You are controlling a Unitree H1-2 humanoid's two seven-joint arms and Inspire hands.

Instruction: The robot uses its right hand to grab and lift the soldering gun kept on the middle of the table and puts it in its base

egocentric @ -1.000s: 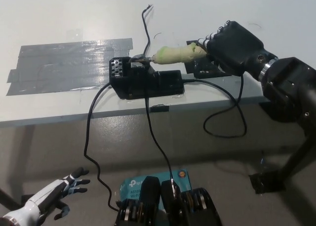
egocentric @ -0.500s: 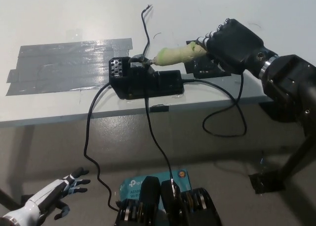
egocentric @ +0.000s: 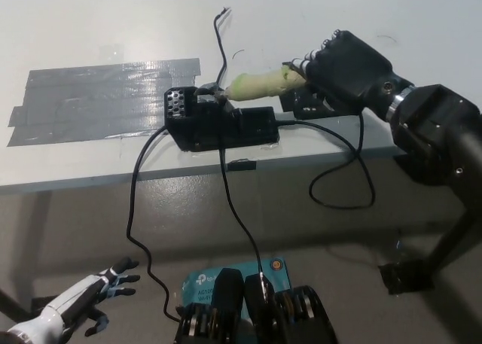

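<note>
The soldering gun (egocentric: 260, 84) has a pale green handle and lies almost level above the table. My black right hand (egocentric: 348, 67) is shut on its rear end. Its metal tip points left and meets the top of the black base (egocentric: 218, 124), near the holder opening beside a perforated block (egocentric: 178, 101). Whether the tip is inside the holder is hard to tell. My white left hand (egocentric: 83, 302) rests low at the lower left, below the table edge, with fingers spread and nothing in it.
Grey tape (egocentric: 105, 99) covers the white table (egocentric: 90, 28) to the left of the base. Black cables (egocentric: 233, 208) hang from the base over the front edge, and one loops at the right (egocentric: 354, 182). A teal box (egocentric: 260, 272) lies on the floor.
My right hand has carried the soldering gun slightly left, bringing its tip closer onto the base. The left hand has hardly moved.
</note>
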